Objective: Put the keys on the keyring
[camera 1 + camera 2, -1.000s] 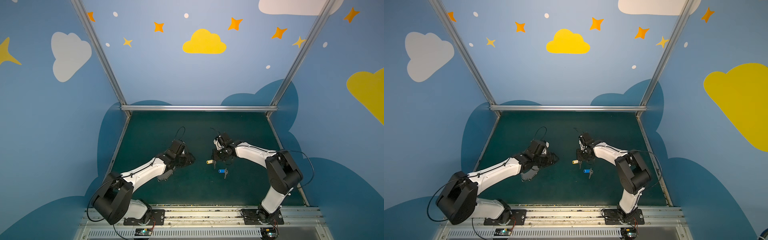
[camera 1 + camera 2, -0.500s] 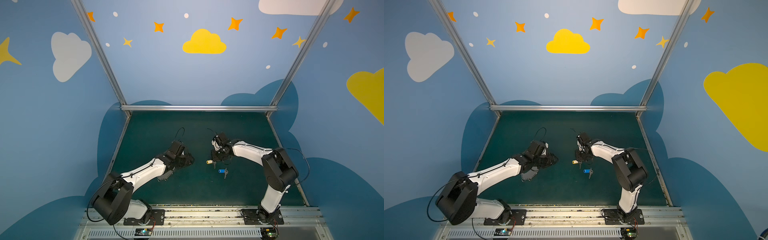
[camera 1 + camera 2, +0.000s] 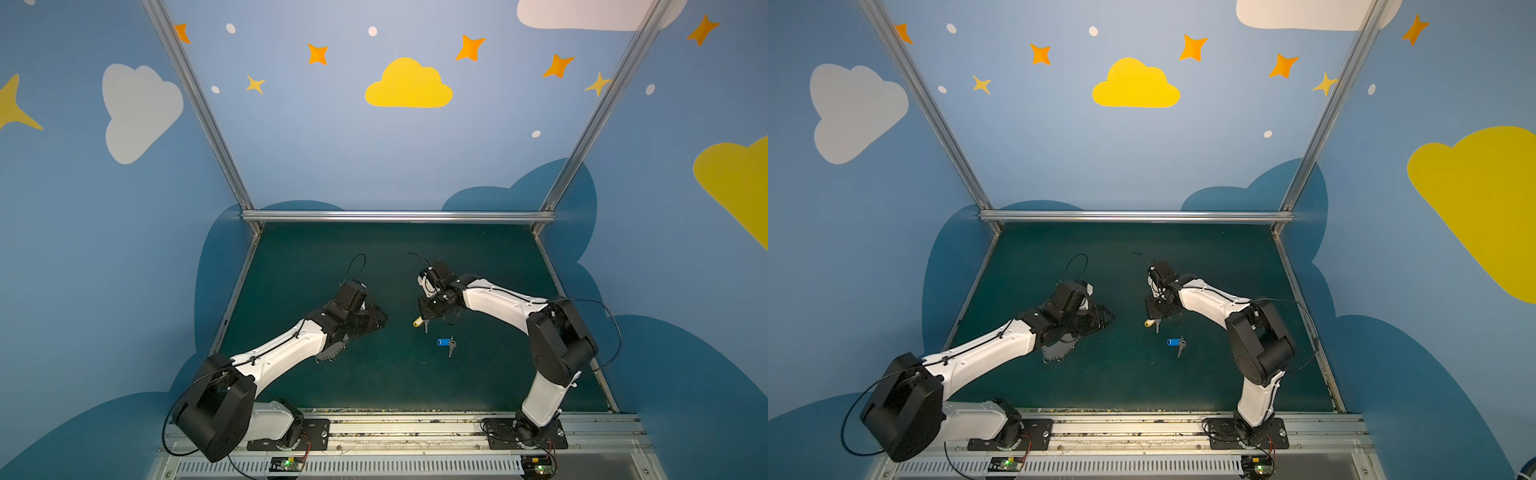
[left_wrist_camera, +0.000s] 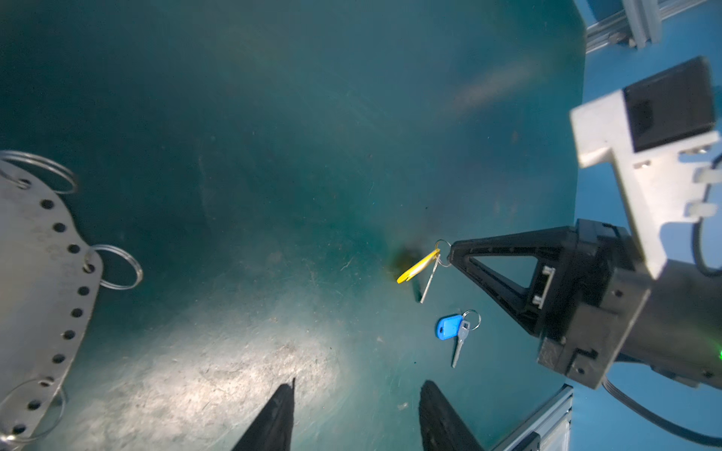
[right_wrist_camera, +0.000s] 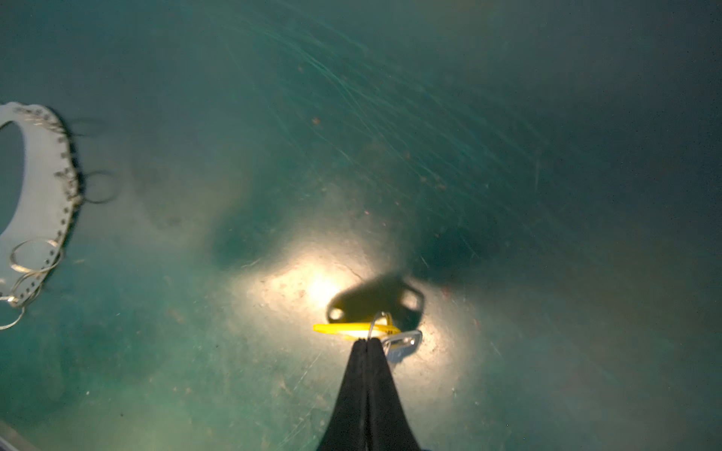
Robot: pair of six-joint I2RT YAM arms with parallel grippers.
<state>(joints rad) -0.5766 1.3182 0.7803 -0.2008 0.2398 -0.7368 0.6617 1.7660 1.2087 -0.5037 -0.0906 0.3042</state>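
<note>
Yellow-tag key (image 4: 417, 267) is dangling just off the green mat (image 4: 234, 117), right gripper (image 5: 365, 341) pinched tight on its little wire ring. Blue-tag key (image 4: 449, 327) lies flat on the mat just beside it. Left gripper (image 4: 359, 384) sits about half open with nothing in it, and the grey keyring plate (image 4: 35, 273) lies flat by that arm, well apart from both keys.

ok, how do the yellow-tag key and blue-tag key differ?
Tag colour: the yellow-tag key has a yellow tag, the blue-tag key a blue one. State: the right gripper is shut on the yellow-tag key's ring, so it hangs above the mat; the blue-tag key lies flat on the mat, untouched. Shared: both silver keys on small split rings.
</note>
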